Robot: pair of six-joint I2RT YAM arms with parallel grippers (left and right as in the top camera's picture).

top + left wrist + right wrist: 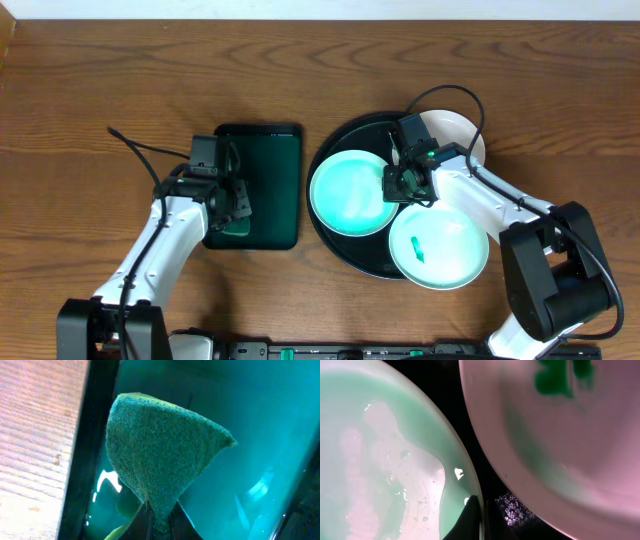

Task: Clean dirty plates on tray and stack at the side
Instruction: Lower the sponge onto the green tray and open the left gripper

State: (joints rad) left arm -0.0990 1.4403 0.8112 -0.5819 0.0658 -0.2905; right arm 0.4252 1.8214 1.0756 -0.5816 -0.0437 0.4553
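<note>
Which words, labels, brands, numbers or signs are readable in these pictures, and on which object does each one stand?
No readable text in any view.
The mint plate, smeared plate, far plate, black tray, green tray, sponge and table carry no writing.
The green mark on the smeared plate is a stain, not a sign.
A green patch at the robot's base is too small to read.
</note>
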